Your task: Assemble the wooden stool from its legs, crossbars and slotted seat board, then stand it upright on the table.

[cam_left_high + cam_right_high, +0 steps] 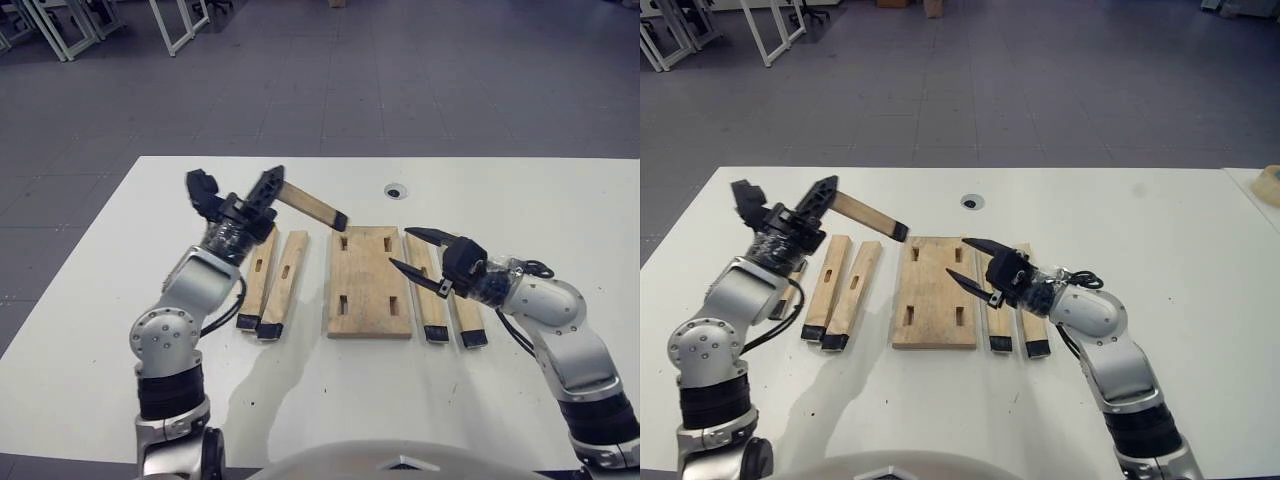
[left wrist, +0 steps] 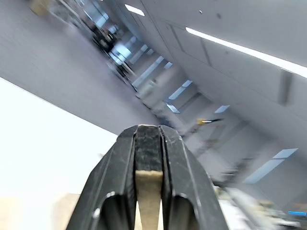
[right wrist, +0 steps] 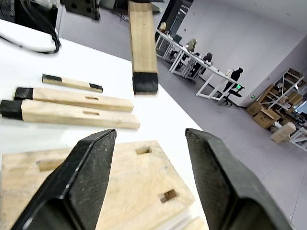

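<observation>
The slotted seat board (image 1: 368, 280) lies flat at the table's middle. My left gripper (image 1: 266, 190) is raised to the board's left, shut on a wooden crossbar (image 1: 312, 207) whose black tip points toward the board's far left corner. The left wrist view shows that crossbar (image 2: 147, 191) clamped between the fingers (image 2: 120, 177). Two legs (image 1: 260, 275) (image 1: 288, 280) lie side by side left of the board; two more (image 1: 428, 295) (image 1: 466, 322) lie on its right. My right gripper (image 1: 420, 250) hovers open above those right legs, nothing between its fingers (image 3: 86, 187). A short crossbar (image 3: 72, 82) lies to the left of the left pair.
A small round hole (image 1: 397, 190) is in the white table (image 1: 520, 200) behind the board. Bare tabletop stretches along the far edge, the right side and the front. Grey floor and white frames lie beyond the table.
</observation>
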`<state>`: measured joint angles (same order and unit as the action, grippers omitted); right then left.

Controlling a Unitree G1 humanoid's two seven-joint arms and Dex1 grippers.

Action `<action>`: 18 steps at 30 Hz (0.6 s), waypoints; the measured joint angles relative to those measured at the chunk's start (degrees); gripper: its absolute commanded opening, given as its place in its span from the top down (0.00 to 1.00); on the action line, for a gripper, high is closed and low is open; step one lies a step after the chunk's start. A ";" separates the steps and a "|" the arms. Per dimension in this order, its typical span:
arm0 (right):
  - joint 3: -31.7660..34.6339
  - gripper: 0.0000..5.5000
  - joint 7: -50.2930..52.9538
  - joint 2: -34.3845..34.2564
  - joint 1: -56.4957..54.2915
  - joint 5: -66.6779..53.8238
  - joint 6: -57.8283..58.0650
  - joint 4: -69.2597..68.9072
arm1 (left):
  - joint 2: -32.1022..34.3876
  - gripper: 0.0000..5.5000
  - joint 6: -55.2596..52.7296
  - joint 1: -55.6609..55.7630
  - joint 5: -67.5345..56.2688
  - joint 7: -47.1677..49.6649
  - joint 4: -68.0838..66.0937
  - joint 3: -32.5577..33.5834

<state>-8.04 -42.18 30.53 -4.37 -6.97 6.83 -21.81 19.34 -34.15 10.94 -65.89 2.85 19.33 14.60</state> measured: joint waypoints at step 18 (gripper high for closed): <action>0.15 0.52 4.79 -0.38 4.18 2.79 0.90 2.17 | 1.21 0.92 0.55 -8.89 28.56 4.02 2.69 -0.89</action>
<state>-7.89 -37.38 30.14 -0.19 -4.18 7.73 -19.65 20.55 -33.60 2.04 -37.33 6.87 22.02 13.71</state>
